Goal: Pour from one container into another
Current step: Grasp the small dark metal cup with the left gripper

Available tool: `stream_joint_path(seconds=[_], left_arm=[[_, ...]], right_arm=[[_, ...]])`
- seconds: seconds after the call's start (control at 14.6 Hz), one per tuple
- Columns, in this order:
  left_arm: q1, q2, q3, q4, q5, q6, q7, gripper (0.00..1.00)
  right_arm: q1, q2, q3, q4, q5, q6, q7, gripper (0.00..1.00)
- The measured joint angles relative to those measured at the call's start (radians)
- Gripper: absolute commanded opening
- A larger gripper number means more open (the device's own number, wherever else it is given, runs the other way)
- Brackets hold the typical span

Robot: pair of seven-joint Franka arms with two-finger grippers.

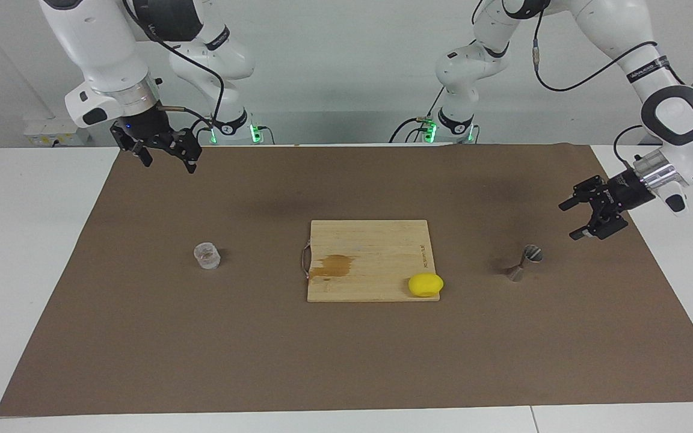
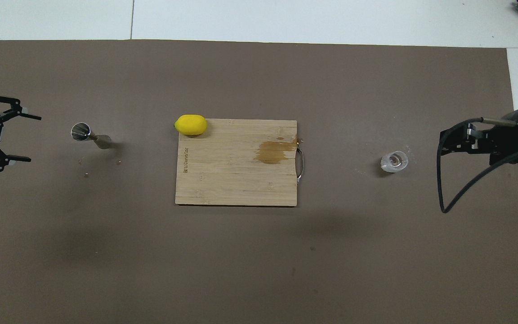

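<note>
The small clear glass tumbler (image 1: 207, 255) (image 2: 394, 162) stands upright on the brown mat toward the right arm's end of the table. The silvery hourglass jigger (image 1: 524, 263) (image 2: 88, 135) stands on the mat toward the left arm's end. My left gripper (image 1: 569, 221) (image 2: 34, 138) hangs open over the mat's edge at that end, turned sideways with its fingers pointing at the jigger and a clear gap between. My right gripper (image 1: 169, 165) (image 2: 443, 143) is open and raised over the mat's edge at its own end, well apart from the tumbler.
A wooden cutting board (image 1: 370, 240) (image 2: 236, 180) with a brown stain lies mid-mat between the two containers. A yellow lemon (image 1: 425, 284) (image 2: 190, 124) rests on the board's corner farthest from the robots, toward the jigger. A few small specks lie near the jigger.
</note>
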Motion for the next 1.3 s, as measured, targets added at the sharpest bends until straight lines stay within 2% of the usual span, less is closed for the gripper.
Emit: stream_joint_path(seconds=[0.41,0.75,1.3], left_arm=[[0.048,0.002,0.0,-0.16,-0.237,0.083,-0.059,1.0],[0.052,0.002,-0.006,-0.248,-0.392,0.159,-0.063,1.0],[0.019,0.002,-0.02,-0.298,-0.487,0.255,-0.064,1.0]], right_arm=[[0.0,0.0,0.0,0.0,0.0,0.0,0.0,1.0],[0.0,0.0,0.0,0.0,0.0,0.0,0.0,1.0],[0.0,0.0,0.0,0.0,0.0,0.0,0.0,1.0]])
